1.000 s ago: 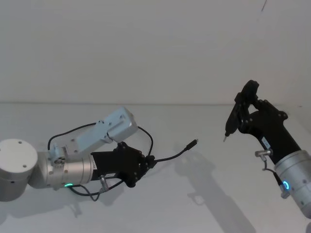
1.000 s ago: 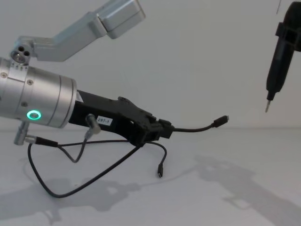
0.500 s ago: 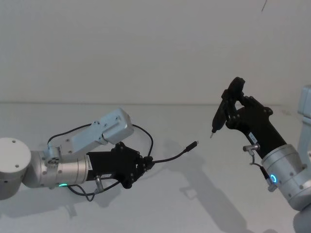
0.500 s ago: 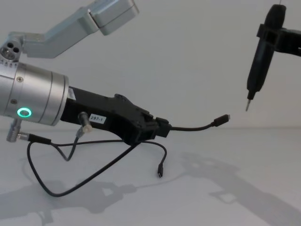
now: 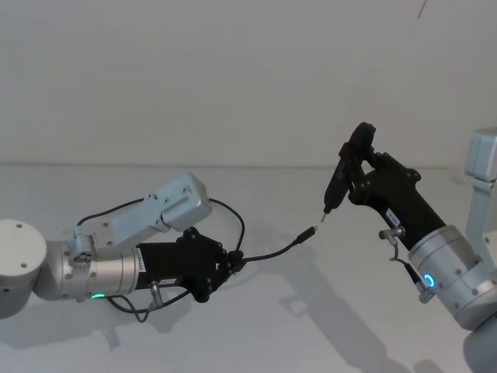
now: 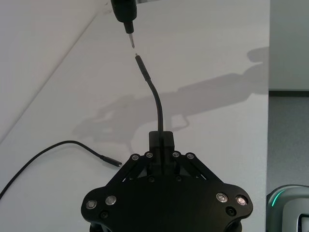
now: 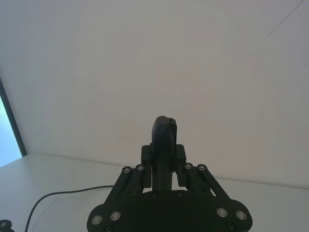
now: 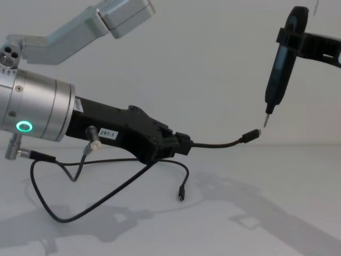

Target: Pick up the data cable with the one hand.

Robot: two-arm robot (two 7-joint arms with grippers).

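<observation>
Cable (image 5: 268, 251) is already sitting in the left gripper (image 5: 231, 263), off the table (image 5: 326, 326): the jaws are closed around it a short way back from one plug, and that free end is sticking forward and slightly upward out of the fingertips, running toward the robot's right. In the chest view the cable (image 8: 218, 144) is curving out from the left gripper (image 8: 181, 145) to the plug (image 8: 251, 135), while the rest is trailing back under the arm in a slack loop, with the other plug (image 8: 181, 196) lying on the tabletop. The relation that is mattering now is at the raised end: the pen tool (image 5: 339, 180), clamped in the closed right gripper (image 5: 359, 177), is pointing down at an angle with its metal tip just beside the plug (image 5: 309, 232), almost touching, seemingly in line with the cable's axis in the left wrist view, where tool (image 6: 124, 12) and cable (image 6: 155, 101) are lining up nose to nose. The left gripper is by far the nearer to the cable, indeed gripping it; the right is approaching only through the tool. Judging from this, the pickup is looking done, and any next move is hinging on the springy free end not swaying.
</observation>
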